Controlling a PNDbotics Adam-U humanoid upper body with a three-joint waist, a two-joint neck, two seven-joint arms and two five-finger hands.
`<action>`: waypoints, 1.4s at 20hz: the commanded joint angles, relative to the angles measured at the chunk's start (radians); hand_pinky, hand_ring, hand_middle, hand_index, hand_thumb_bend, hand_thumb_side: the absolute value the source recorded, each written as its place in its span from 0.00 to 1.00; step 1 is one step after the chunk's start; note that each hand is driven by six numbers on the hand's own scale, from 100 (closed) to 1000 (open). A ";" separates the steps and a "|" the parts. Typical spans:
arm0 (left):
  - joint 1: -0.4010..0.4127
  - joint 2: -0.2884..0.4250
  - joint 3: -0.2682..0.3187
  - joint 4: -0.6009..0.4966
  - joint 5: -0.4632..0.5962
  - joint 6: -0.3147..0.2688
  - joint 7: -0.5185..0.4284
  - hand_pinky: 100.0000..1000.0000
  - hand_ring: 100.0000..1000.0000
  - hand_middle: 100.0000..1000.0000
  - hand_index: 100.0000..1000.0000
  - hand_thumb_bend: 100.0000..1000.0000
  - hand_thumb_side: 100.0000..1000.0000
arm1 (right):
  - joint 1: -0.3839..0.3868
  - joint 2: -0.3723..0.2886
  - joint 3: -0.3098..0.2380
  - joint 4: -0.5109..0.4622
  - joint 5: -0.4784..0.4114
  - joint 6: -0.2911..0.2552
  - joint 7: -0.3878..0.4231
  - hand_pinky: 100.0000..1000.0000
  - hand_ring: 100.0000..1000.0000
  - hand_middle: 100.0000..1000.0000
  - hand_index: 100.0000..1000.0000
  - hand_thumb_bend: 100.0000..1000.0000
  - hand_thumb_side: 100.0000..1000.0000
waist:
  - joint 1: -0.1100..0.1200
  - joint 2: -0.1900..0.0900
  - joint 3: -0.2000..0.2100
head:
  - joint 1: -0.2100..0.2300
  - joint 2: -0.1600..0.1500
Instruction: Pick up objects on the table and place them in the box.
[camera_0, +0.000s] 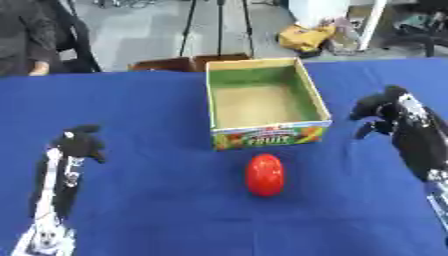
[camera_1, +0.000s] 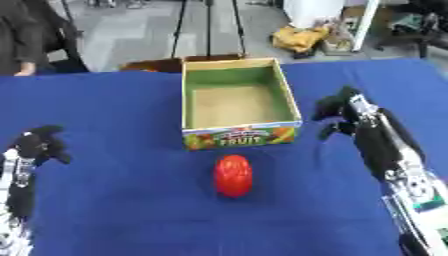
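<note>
A red oval object (camera_0: 264, 174) lies on the blue table (camera_0: 157, 100), just in front of the open cardboard fruit box (camera_0: 267, 131). The box has green inner walls and nothing shows inside it. My right hand (camera_1: 339, 111) hovers to the right of the box with curled fingers and holds nothing. My left hand (camera_0: 80, 141) sits at the lower left, far from the red object, its fingers also curled and holding nothing.
Brown cardboard flaps (camera_0: 184, 63) lie past the table's far edge behind the box. Blue cloth spreads wide on both sides of the box. A person stands beyond the far left corner.
</note>
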 joint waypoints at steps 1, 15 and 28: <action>-0.007 0.010 0.007 -0.018 0.002 -0.002 0.005 0.46 0.32 0.38 0.68 0.67 0.93 | -0.024 -0.026 -0.004 -0.009 0.008 -0.005 0.007 0.39 0.62 0.54 0.63 0.00 0.91 | 0.000 -0.015 0.000 | -0.002 0.002; -0.007 0.010 0.001 -0.020 0.004 -0.002 -0.001 0.46 0.32 0.38 0.68 0.67 0.93 | -0.179 -0.094 0.094 0.074 0.214 -0.079 0.181 0.43 0.71 0.64 0.75 0.00 0.69 | -0.002 -0.019 0.015 | -0.021 0.005; -0.009 0.010 -0.004 -0.021 0.007 -0.001 -0.009 0.46 0.32 0.38 0.68 0.67 0.93 | -0.287 -0.061 0.226 0.197 0.596 -0.310 0.382 0.50 0.77 0.72 0.82 0.00 0.39 | -0.001 -0.018 0.041 | -0.036 0.006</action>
